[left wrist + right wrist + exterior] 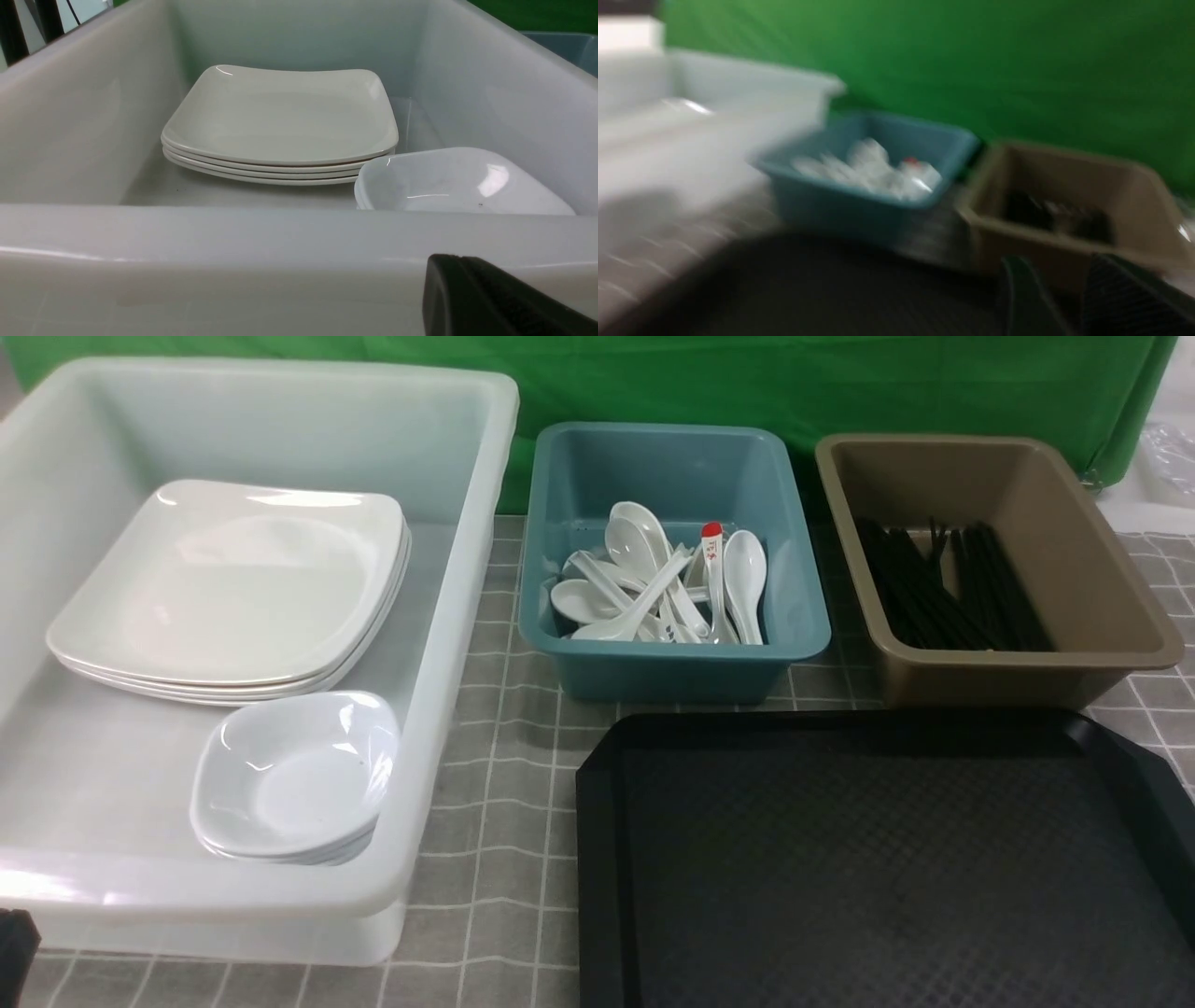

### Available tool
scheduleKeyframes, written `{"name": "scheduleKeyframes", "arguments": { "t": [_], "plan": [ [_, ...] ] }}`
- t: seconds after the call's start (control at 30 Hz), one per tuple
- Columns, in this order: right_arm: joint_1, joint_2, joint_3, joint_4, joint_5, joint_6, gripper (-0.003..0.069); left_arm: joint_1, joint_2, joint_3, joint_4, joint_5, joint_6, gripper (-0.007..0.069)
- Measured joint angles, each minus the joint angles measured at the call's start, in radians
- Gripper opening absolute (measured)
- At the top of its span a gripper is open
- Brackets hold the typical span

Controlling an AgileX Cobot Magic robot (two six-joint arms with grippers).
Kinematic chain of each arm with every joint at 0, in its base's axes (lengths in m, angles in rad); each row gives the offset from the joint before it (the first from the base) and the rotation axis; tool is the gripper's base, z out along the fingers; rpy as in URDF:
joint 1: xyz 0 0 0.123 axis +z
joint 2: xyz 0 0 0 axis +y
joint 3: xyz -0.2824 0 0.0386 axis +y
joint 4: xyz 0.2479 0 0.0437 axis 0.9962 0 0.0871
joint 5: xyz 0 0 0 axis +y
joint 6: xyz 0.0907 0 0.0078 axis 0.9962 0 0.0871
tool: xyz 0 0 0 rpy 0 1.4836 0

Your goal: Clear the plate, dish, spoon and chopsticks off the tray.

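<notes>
The black tray (887, 859) lies at the front right, and its textured surface is bare where it shows. Large white plates (233, 579) sit stacked in the white tub (448, 728), with small deep dishes (294, 775) stacked in front of them. Several white spoons (653, 583) lie in the teal tub. Black chopsticks (943, 588) lie in the brown tub. My left gripper (460, 257) is shut and empty, low outside the white tub's near wall (233, 242). In the blurred right wrist view my right gripper (1057, 261) is open and empty over the tray (808, 289).
The teal tub (672, 663) and the brown tub (1102, 616) stand behind the tray, and the white tub takes up the left. A spoon with a red tip (712, 532) is among the spoons. A grey checked cloth (504, 784) covers the table, with a green backdrop (747, 383) behind.
</notes>
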Motion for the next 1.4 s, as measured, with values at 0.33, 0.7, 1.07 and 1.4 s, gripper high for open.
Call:
{"name": "scheduleKeyframes", "arguments": {
  "t": [0.33, 0.7, 1.07, 1.4],
  "plan": [
    [-0.288, -0.002, 0.066, 0.0, 0.187, -0.008, 0.0237, 0.0, 0.0, 0.0, 0.001, 0.0, 0.0, 0.0003],
    [-0.276, -0.002, 0.066, 0.0, 0.187, -0.004, 0.0237, 0.0, 0.0, 0.0, 0.001, 0.0, 0.0, 0.0003],
    [-0.276, -0.002, 0.066, 0.0, 0.187, -0.003, 0.0237, 0.0, 0.0, 0.0, 0.001, 0.0, 0.0, 0.0003],
    [-0.276, -0.002, 0.066, 0.0, 0.187, -0.002, 0.0237, 0.0, 0.0, 0.0, 0.001, 0.0, 0.0, 0.0003]
  ]
}}
